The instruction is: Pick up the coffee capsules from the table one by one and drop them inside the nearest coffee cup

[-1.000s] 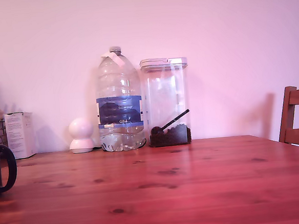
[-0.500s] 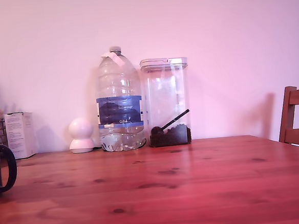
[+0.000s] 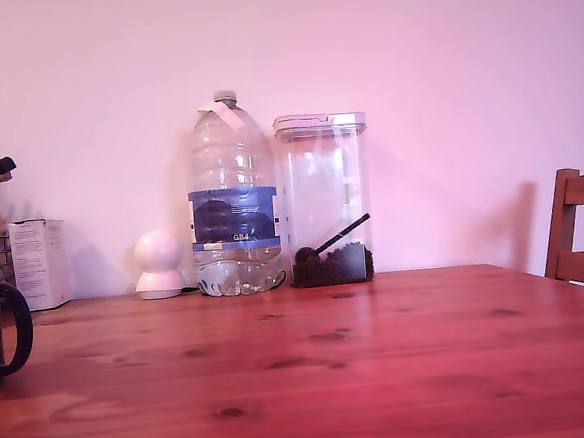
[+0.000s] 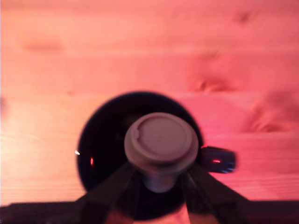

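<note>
Jaws pinching a capsule (image 4: 160, 145) by its narrow body, flat rim facing the camera, so that it can fall straight once let go. Hanging right over the dark mouth of the cup (image 4: 100, 149), handle sticking out sideways, judged ready for the drop. Gripper (image 4: 159, 184) barely showing at the exterior view's left edge, above the cup standing on the table (image 3: 382, 363). Farther back, against the wall: water bottle (image 3: 232, 198), clear canister (image 3: 324, 199) with beans and scoop, out of the way. No other capsules showing.
</note>
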Controlling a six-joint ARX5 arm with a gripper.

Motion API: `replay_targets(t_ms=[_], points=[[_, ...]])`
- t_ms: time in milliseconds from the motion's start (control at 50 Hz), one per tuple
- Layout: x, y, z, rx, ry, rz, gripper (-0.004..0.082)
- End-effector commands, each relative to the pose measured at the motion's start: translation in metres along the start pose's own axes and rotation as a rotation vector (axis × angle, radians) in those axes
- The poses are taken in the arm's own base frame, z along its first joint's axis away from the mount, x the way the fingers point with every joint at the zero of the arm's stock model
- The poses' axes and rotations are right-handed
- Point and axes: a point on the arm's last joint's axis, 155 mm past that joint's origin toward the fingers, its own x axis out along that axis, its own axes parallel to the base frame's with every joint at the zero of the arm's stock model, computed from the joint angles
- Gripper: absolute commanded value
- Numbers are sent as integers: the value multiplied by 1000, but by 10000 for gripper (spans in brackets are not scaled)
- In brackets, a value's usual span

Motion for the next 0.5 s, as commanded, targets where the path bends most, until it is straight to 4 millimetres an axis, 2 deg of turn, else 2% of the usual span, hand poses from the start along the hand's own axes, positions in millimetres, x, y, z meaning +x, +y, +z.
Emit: replay_targets(t_ms=[0,140,180,240,320,360,480], points=[[1,2,2,-5,-12,6,128],[0,1,6,3,-28,4,132],[0,1,6,3,-27,4,159],[0,1,6,3,-28,4,294],[0,1,6,2,-29,5,556],[0,2,6,2,-29,5,636],[0,1,5,3,-25,5,655]])
